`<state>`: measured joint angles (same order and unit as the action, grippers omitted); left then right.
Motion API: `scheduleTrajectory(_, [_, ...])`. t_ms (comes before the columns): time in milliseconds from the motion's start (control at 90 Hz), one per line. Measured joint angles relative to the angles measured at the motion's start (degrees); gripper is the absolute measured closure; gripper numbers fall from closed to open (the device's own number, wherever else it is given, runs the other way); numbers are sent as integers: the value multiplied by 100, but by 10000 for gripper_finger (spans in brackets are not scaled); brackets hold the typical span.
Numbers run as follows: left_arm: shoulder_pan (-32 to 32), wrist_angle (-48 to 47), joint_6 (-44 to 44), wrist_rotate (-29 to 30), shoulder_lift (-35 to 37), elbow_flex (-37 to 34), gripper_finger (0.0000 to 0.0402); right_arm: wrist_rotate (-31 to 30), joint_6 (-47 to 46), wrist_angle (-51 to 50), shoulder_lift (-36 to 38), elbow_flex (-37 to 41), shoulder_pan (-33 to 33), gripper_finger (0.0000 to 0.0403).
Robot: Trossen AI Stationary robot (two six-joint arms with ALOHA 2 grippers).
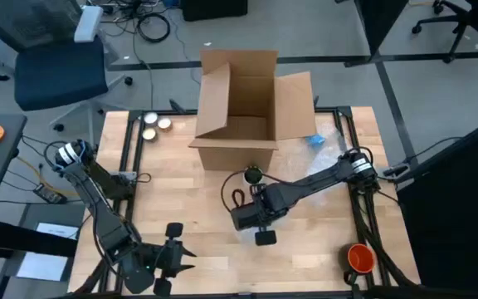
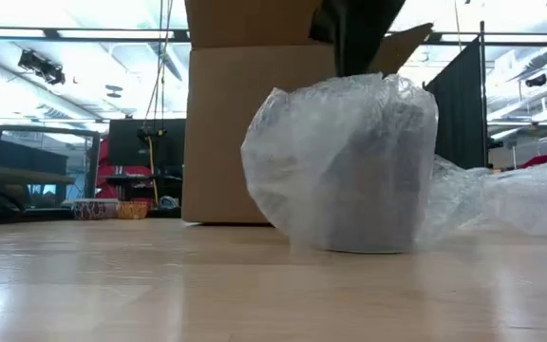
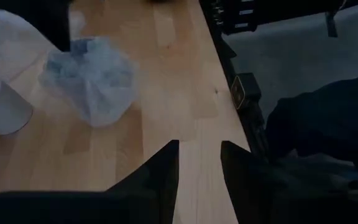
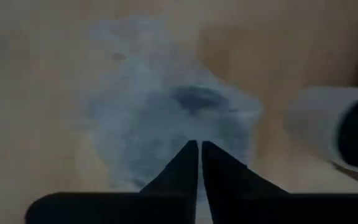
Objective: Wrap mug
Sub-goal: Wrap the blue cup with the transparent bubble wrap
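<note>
Mug: a dark mug stands upright on the table, its long axis vertical, loosely covered in clear bubble wrap. Through the plastic I cannot tell which way its handle points.
Mug position: mid-table, just in front of the cardboard box, under the right arm's wrist in the overhead view.
Wrap: the plastic gathers in folds over the top of the mug and bulges out to one side; more crumpled wrap lies on the table beside it in the level view.
Right gripper: it hangs directly over the wrapped bundle, fingers pointing down, with the two tips pressed together and only a thin slit between them. Whether they pinch any plastic cannot be told.
Second mug: a white mug stands upright near the bundle, its mouth dark in the right wrist view.
Left gripper: it waits at the near left corner of the table, well apart from the mug, fingers spread with bare wood showing between them.
Cardboard box: open, flaps raised, at the far middle of the table.
Table: light wooden planks in a black frame.
Other items: two small round tins sit left of the box, and an orange round object sits near the right front corner.
</note>
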<state>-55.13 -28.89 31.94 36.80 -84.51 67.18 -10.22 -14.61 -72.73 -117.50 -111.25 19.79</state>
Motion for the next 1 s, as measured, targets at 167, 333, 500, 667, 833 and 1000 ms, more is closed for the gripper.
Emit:
scheduleTrajectory(167, [0,-17,-124,4,0,0,296,-223,-212,129,6,272,0,403])
scheduleTrajectory(333, [6,-95,-183,56,0,0,296,-91,-337,1038,21,1028,-2,403])
scheduleTrajectory(500, [73,-230,-190,120,0,0,296,478,-336,2366,53,2029,-12,402])
scheduleTrajectory(667, [197,-296,-191,125,0,0,296,677,-363,2714,80,2462,-7,402])
scheduleTrajectory(833, [295,-316,-192,127,-2,0,296,780,-356,2247,106,2146,7,402])
scheduleTrajectory(1000, [304,-337,-192,129,-2,0,296,763,-296,1592,210,1330,81,402])
